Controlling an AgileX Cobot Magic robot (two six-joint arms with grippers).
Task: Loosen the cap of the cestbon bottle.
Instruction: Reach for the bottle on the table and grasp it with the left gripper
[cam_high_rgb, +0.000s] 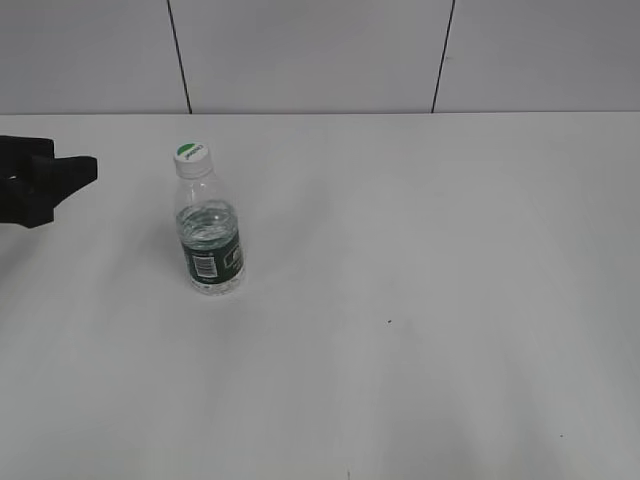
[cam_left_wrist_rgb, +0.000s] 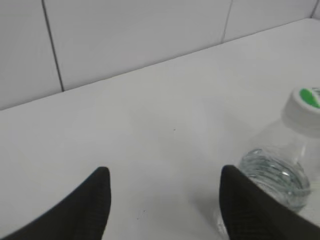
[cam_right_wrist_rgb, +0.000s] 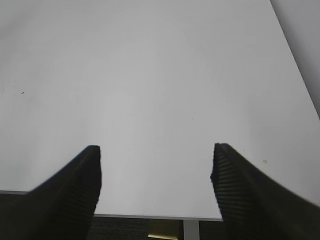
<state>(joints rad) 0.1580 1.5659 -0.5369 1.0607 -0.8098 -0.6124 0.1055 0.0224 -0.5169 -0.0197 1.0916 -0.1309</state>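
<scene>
The cestbon bottle (cam_high_rgb: 211, 235) stands upright on the white table, left of the middle, with its dark green label band and barcode patch facing me. Its white cap (cam_high_rgb: 190, 156) with a green logo sits on the neck. My left gripper (cam_high_rgb: 80, 172) is at the far left edge, a short way left of the bottle at about cap height. In the left wrist view it (cam_left_wrist_rgb: 165, 185) is open and empty, with the bottle (cam_left_wrist_rgb: 280, 175) and cap (cam_left_wrist_rgb: 306, 104) just right of its right finger. My right gripper (cam_right_wrist_rgb: 156, 162) is open and empty; it does not show in the exterior view.
The white table (cam_high_rgb: 420, 300) ends at a white tiled wall (cam_high_rgb: 320, 50) behind the bottle. The right wrist view shows the table's near edge (cam_right_wrist_rgb: 150, 216) and a table leg below it.
</scene>
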